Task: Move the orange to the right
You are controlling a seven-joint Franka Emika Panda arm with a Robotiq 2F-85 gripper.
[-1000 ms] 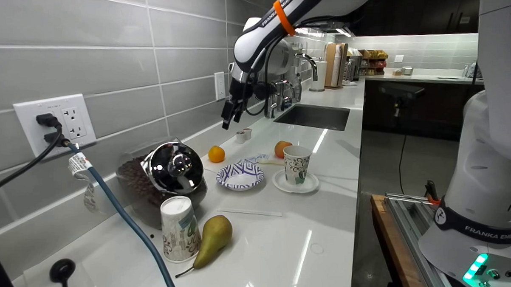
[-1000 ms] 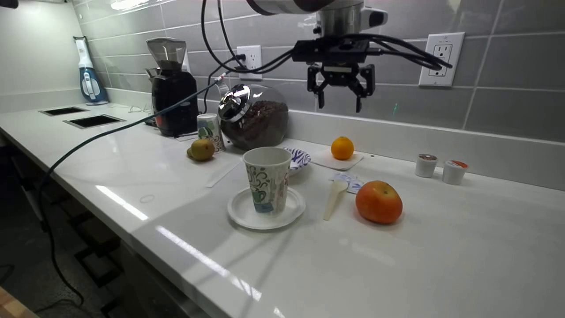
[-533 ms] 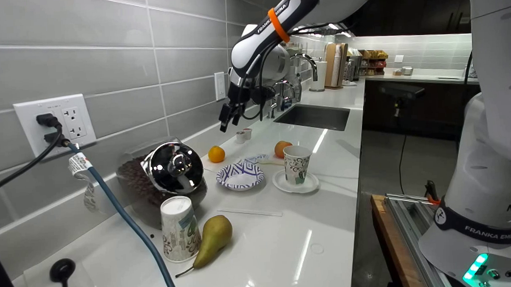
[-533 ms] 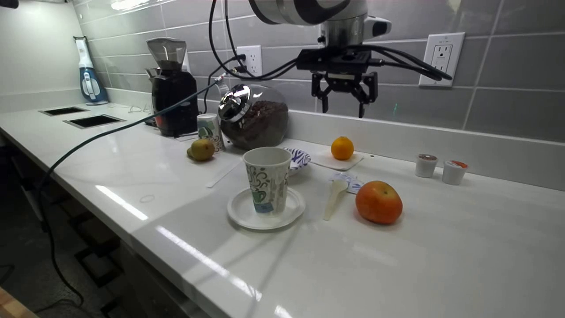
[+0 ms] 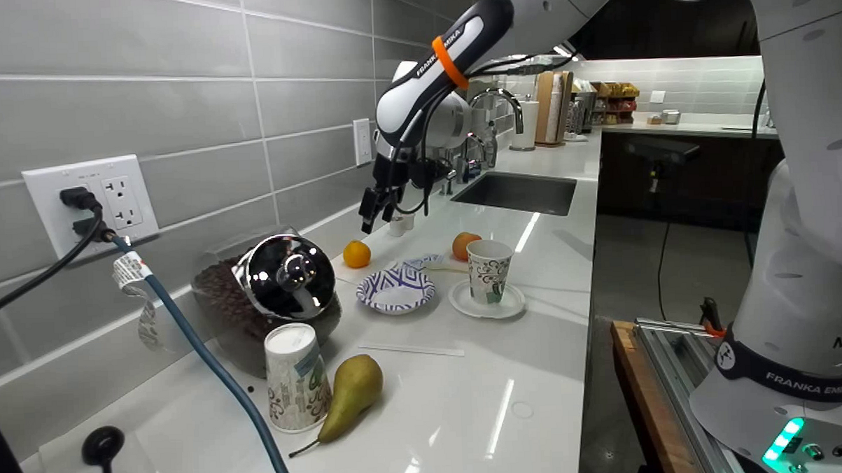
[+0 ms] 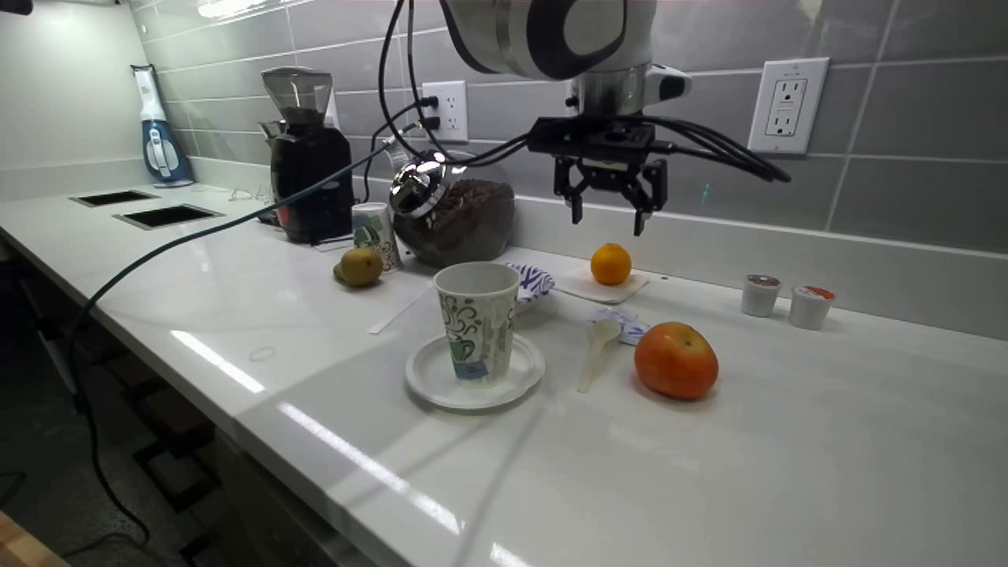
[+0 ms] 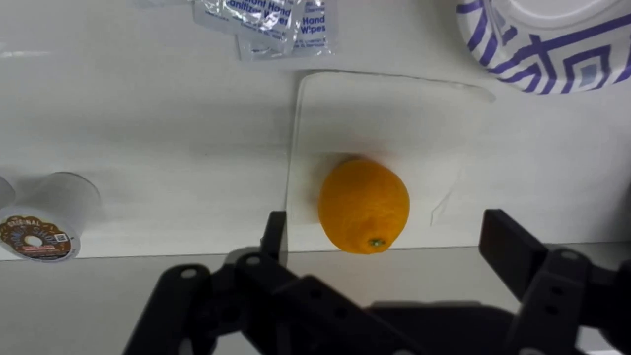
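The orange is a small bright-orange ball. It sits on a white napkin (image 6: 592, 290) by the back wall, as both exterior views show (orange (image 5: 356, 254), orange (image 6: 611, 264)). In the wrist view the orange (image 7: 364, 206) lies beyond the fingertips, within the gap between them and left of its middle. My gripper (image 6: 607, 223) is open and empty, just above the orange and not touching it. The gripper (image 5: 377, 222) also shows in an exterior view, and its open fingers (image 7: 384, 227) show in the wrist view.
A patterned dish (image 5: 395, 291), wipe packets (image 7: 276, 24) and two small pods (image 6: 760, 296) lie near the orange. A red-orange fruit (image 6: 676, 360), a spoon (image 6: 600, 350) and a cup (image 6: 477, 323) on a saucer (image 6: 425, 386) stand nearer the counter's front. A glass jar (image 6: 465, 224) leans left.
My gripper has moved down toward the orange, still open. The orange and the other things on the counter have not moved.
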